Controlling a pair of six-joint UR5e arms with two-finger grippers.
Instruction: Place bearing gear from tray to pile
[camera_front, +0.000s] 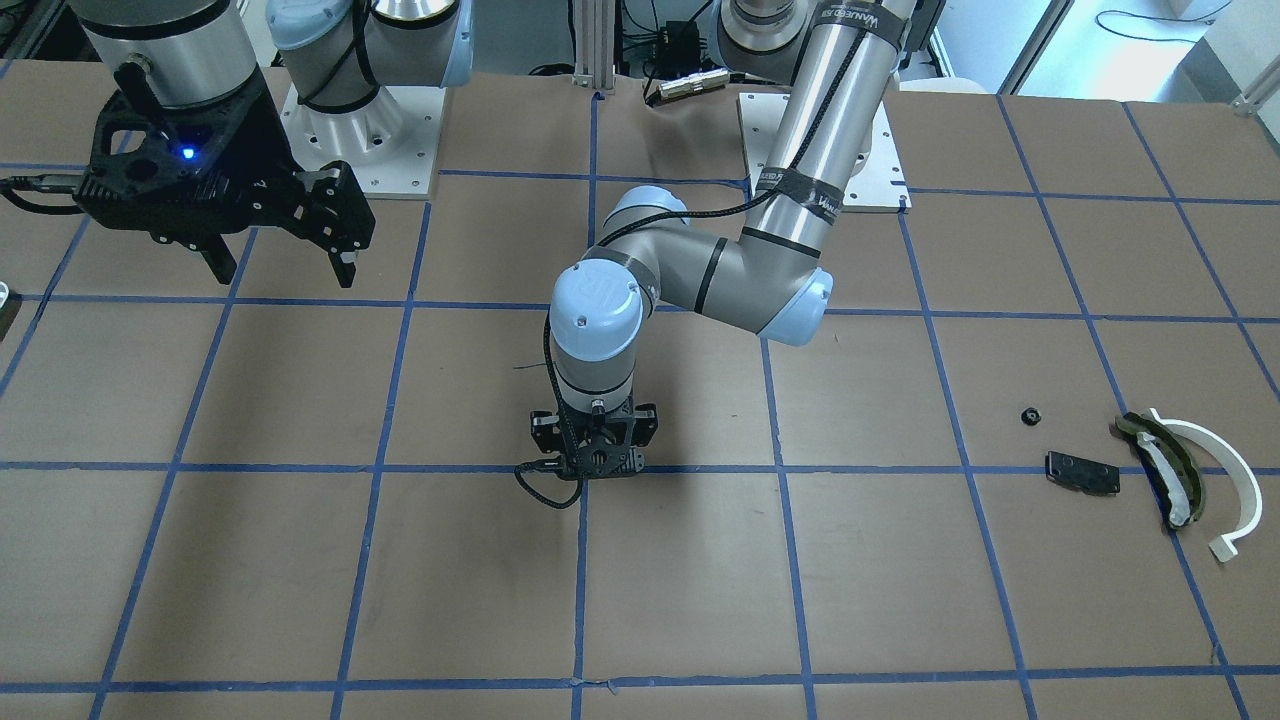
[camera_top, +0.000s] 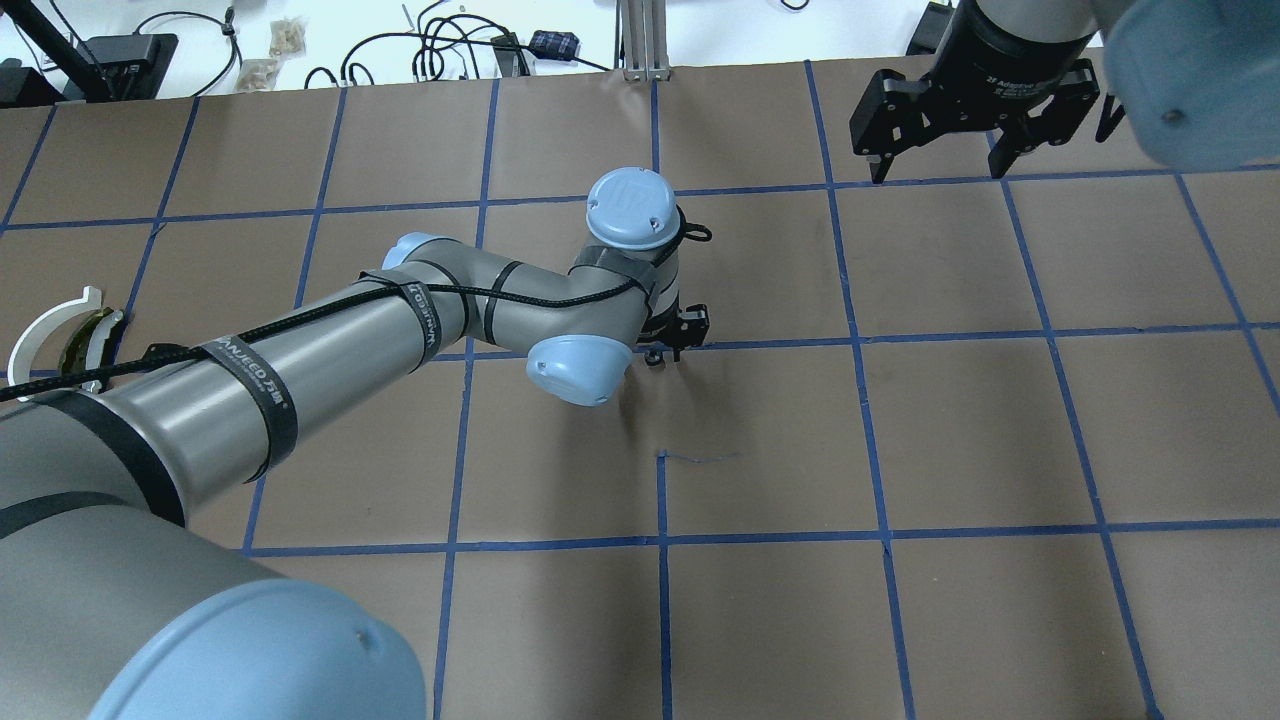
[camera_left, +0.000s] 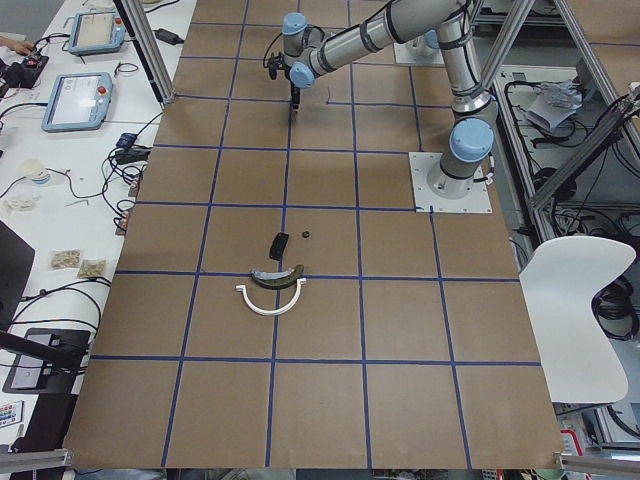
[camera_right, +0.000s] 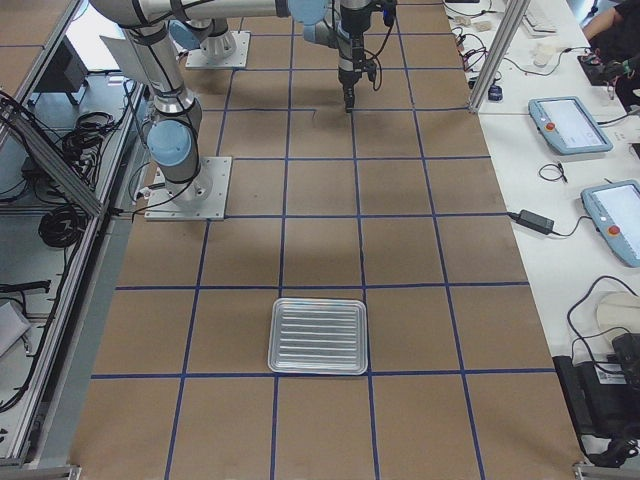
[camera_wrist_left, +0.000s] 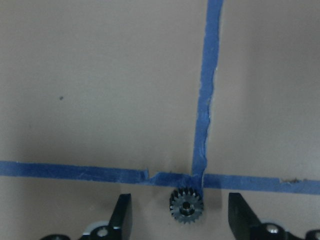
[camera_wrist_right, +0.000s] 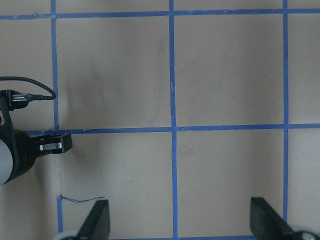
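Note:
The bearing gear (camera_wrist_left: 186, 205), small, dark and toothed, lies on the brown paper at a blue tape crossing. My left gripper (camera_wrist_left: 180, 200) is open and points down over it, one finger on each side, neither touching it. This gripper also shows at the table's middle in the overhead view (camera_top: 675, 345). My right gripper (camera_front: 275, 255) is open and empty, raised over the table. The tray (camera_right: 318, 335), ribbed and silvery, stands far from both grippers. The pile lies at the left end: a white arc (camera_front: 1215, 465), an olive padded piece (camera_front: 1165, 465) and a black plate (camera_front: 1082, 472).
A small black part (camera_front: 1030, 415) lies by the pile. The left arm's wrist (camera_front: 780, 300) hangs over the table's middle. Blue tape lines grid the brown paper. Operator tablets and cables (camera_right: 570, 125) lie beyond the far table edge.

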